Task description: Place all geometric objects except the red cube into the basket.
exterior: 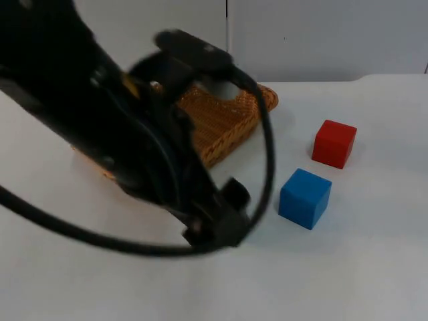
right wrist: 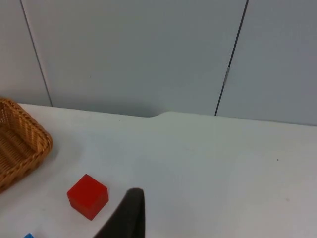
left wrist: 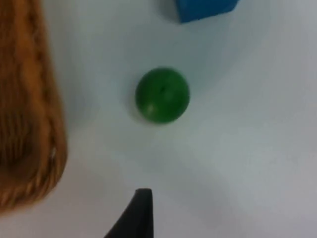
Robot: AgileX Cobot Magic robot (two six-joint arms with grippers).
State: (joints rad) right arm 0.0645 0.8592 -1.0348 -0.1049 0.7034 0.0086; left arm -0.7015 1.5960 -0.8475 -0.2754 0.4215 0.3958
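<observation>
A green ball [left wrist: 162, 95] lies on the white table between the wicker basket [left wrist: 25, 124] and the blue cube [left wrist: 205, 9]. My left gripper [exterior: 217, 226] hangs above the ball, just in front of the basket [exterior: 231, 120]. The blue cube [exterior: 305, 198] sits to the gripper's right. Behind it stands the red cube [exterior: 334, 143]. My right gripper [right wrist: 130, 215] waits higher up on the right, facing the wall, with the red cube [right wrist: 87, 196] and the basket's corner [right wrist: 22, 144] ahead of it.
The left arm covers much of the basket and the table's left half in the top view. The grey partition wall [exterior: 321, 33] closes off the table at the back. Bare white table [exterior: 334, 281] lies in front of the cubes.
</observation>
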